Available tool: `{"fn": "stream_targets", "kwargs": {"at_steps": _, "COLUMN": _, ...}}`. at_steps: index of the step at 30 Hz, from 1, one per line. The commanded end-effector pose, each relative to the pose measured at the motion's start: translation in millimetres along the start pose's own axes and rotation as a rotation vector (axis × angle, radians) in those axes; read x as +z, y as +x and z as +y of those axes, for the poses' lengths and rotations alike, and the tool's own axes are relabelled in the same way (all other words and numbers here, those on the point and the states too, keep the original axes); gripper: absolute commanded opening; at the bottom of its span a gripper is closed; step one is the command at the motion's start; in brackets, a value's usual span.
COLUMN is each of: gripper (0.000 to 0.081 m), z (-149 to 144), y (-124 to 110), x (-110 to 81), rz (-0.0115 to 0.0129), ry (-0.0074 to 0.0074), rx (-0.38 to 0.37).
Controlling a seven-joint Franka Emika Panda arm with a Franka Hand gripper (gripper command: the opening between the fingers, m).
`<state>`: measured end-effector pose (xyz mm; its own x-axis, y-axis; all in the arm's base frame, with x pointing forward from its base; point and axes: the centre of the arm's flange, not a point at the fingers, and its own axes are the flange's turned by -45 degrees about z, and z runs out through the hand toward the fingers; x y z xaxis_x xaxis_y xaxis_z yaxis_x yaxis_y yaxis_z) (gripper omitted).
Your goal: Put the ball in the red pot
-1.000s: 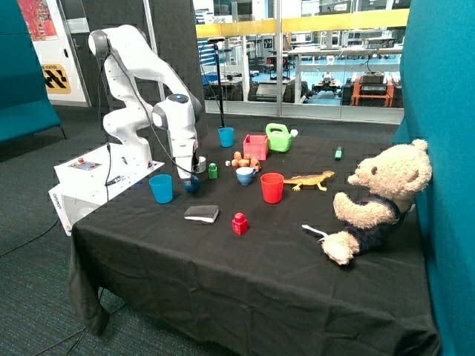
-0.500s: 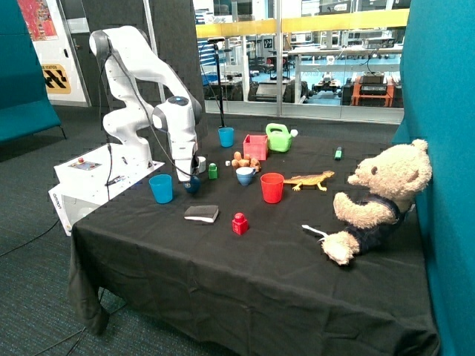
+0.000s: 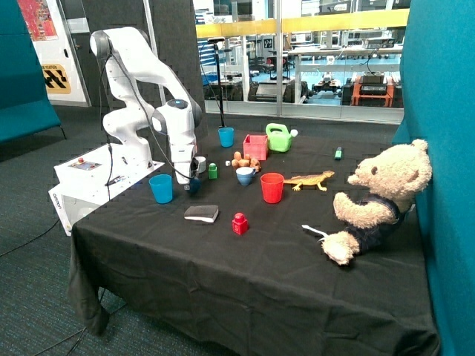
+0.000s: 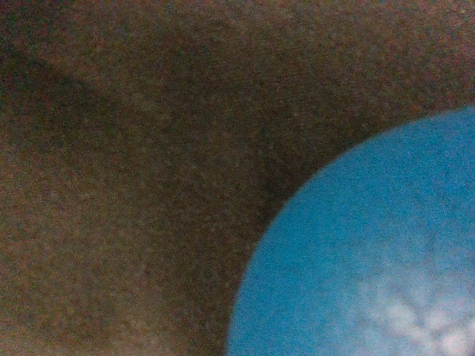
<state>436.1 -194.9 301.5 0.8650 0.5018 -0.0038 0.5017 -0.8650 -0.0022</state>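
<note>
Hovering low over the ball [image 3: 192, 185], the gripper [image 3: 187, 180] (grip state unclear) stands far from the red pot [image 3: 255, 147].

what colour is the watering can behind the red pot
Green watering can, clearest in the outside view, just beside the red pot.

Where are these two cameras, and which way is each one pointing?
Outside view: stands off beyond a table corner, looking across the table at the toys; the whole white arm shows, its end effector low at the ball, beside a blue cup.
Wrist view: on the arm's wrist, facing down at the black cloth from very close; nothing of the robot shows.
Shared: the black cloth and a blue round surface, probably the ball, though I cannot be sure.
</note>
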Motion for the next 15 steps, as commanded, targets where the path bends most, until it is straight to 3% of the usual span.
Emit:
{"fn": "stream_targets", "kwargs": {"at_steps": 1, "gripper": 0.0471, "z": -8.2, "y": 1.5, "x": 1.1, "rz": 0.0038, "ry": -0.0022, "rx": -0.016}}
{"fn": "stream_targets", "kwargs": {"at_steps": 2, "gripper": 0.0297, "z": -9.5, "y": 2.2, "x": 0.7, "rz": 0.0038, "ry": -0.0022, "rx": -0.019}}
{"fn": "stream_targets", "kwargs": {"at_steps": 3, "gripper": 0.0177, "z": -10.3, "y": 2.7, "x": 0.3, "rz": 0.0038, "ry": -0.0022, "rx": -0.02}}
{"fn": "stream_targets", "kwargs": {"at_steps": 5, "gripper": 0.0044, "z": -11.8, "y": 3.5, "x": -0.3, "rz": 0.0038, "ry": -0.0022, "rx": -0.024}}
{"fn": "stream_targets", "kwargs": {"at_steps": 8, "gripper": 0.0006, "z": -12.6, "y": 3.4, "x": -0.7, "rz": 0.0038, "ry": -0.0022, "rx": -0.026}}
{"fn": "stream_targets", "kwargs": {"at_steps": 15, "gripper": 0.0, "z": -10.5, "y": 1.5, "x": 0.0, "rz": 0.0038, "ry": -0.0022, "rx": -0.021}}
